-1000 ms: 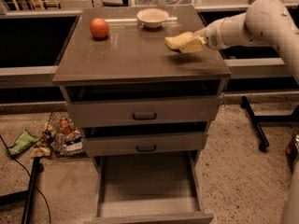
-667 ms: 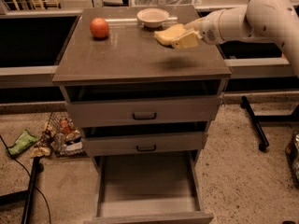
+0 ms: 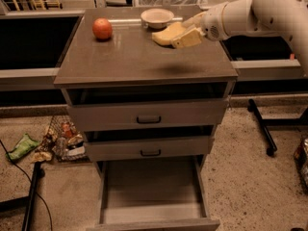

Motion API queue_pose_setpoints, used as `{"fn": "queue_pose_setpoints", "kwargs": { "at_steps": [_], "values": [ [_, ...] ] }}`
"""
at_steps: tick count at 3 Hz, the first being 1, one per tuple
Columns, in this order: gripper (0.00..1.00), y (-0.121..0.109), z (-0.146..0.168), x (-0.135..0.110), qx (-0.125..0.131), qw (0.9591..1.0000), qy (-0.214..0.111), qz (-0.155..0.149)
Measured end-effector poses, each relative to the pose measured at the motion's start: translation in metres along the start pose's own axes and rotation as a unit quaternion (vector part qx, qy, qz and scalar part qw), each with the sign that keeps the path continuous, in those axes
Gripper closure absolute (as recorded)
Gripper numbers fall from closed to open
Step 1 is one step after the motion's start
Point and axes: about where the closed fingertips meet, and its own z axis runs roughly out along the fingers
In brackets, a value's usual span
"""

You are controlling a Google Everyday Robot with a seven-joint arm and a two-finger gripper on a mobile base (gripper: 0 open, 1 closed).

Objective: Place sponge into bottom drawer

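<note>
The pickup looks done, with the gripper (image 3: 186, 32) in the upper right of centre clamped on the sponge (image 3: 165, 34) and holding it clear of the worktop (image 3: 130, 57) — but the carry down into the open bottom drawer (image 3: 151, 191), at bottom centre, is not yet made.

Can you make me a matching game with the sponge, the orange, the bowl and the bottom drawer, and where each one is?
1 sponge
2 orange
3 bowl
4 bottom drawer

a pulled open
b back of the cabinet top
c in the gripper, above the cabinet top
d left side of the cabinet top

Pairs: 1-c, 2-d, 3-b, 4-a
</note>
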Motion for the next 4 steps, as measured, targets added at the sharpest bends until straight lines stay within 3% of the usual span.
{"fn": "queue_pose_setpoints", "kwargs": {
  "at_steps": [1, 2, 3, 4],
  "values": [
    [1.0, 0.025, 0.006, 0.003, -0.05, 0.9986, -0.001, -0.018],
    [1.0, 0.075, -0.007, 0.004, -0.117, 0.9919, -0.017, -0.047],
    [1.0, 0.126, -0.033, 0.012, -0.16, 0.9848, -0.026, -0.063],
    [1.0, 0.162, -0.049, 0.049, -0.173, 0.9835, -0.017, -0.048]
  ]
}}
